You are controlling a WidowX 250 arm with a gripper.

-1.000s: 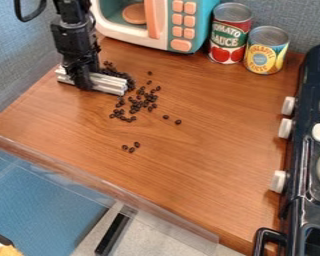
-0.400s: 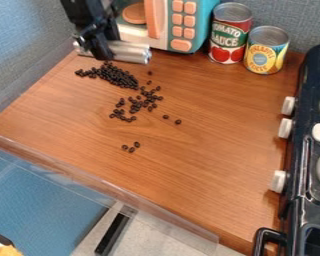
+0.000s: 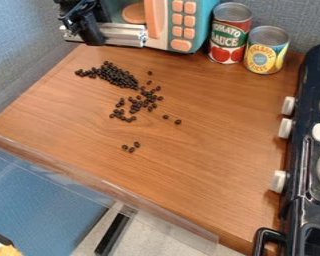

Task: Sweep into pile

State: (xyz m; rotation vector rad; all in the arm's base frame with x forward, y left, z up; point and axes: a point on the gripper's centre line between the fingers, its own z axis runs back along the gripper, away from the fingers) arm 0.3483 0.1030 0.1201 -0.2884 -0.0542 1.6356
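The next stroke wants to gather the loose dark beans (image 3: 134, 106) into the denser heap (image 3: 119, 76) near the back left of the wooden counter (image 3: 209, 145). A good way is to carry the silver bar (image 3: 126, 35) over the beans, set it down on the near side of the three strays (image 3: 131, 149) toward the front, and draw it back toward the heap with its long side square to the travel. Its lower edge should lie level along the wood, or beans will slip beneath it. A slow pull with light pressure keeps them from rolling off round the ends; the pair (image 3: 166, 117) out to the right probably needs its own short pass. Stopping just at the heap's edge avoids smearing it apart.

The black gripper (image 3: 90, 34) is at the upper left, in front of the toy microwave (image 3: 203, 22), the arm coming in from the top edge. It is clamped on the bar, which lies crosswise, well apart from the beans and, as far as this slanted view allows, seems raised off the counter
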